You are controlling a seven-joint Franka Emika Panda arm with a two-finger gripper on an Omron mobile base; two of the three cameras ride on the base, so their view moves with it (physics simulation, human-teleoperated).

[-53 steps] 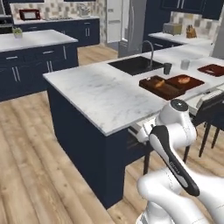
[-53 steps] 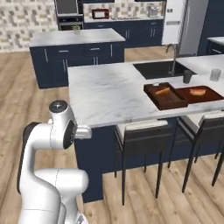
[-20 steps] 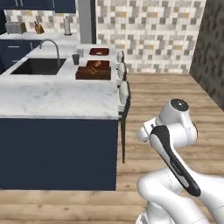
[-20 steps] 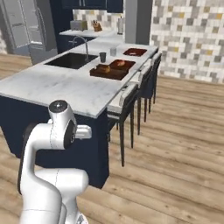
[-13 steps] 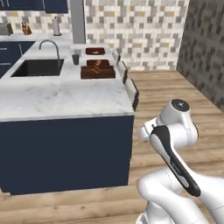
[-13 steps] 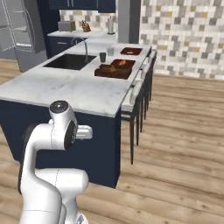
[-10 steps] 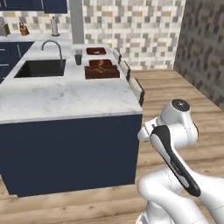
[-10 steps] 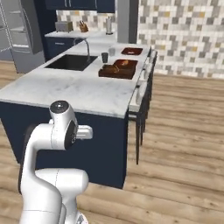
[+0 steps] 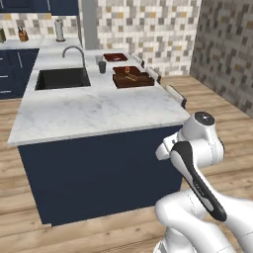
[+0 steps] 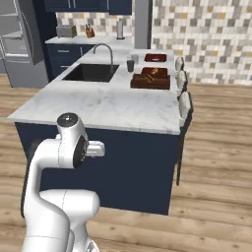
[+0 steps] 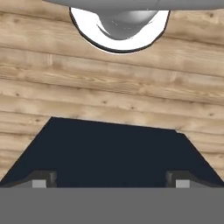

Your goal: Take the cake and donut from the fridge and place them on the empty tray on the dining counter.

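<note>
Across your left base view, the bench (image 9: 94, 111) spreads as a marble top on a navy base, with the arm (image 9: 197, 163) folded up at 4 o'clock, short of its near edge. You have a black sink (image 9: 62, 78) at 11 o'clock with a curved faucet (image 9: 74, 49) at its right edge and a dark cup (image 9: 102, 66) just to its right. Two reddish-brown trays lie toward the far end: the nearer tray with orange food (image 9: 132, 78) at 12 o'clock, and the empty tray (image 9: 115, 57) beyond it, apart from it. Stools (image 9: 176, 95) line the bench's right side. In your right base view, part of the grey fridge (image 10: 19, 39) stands at 10 o'clock, well apart from the trays; you cannot tell what it holds. Your hand view looks down on the wood floor (image 11: 109, 92) and a dark navy panel (image 11: 109, 153). The end effector (image 11: 109, 179) has its fingertips (image 11: 41, 178) set wide apart with nothing between them.
</note>
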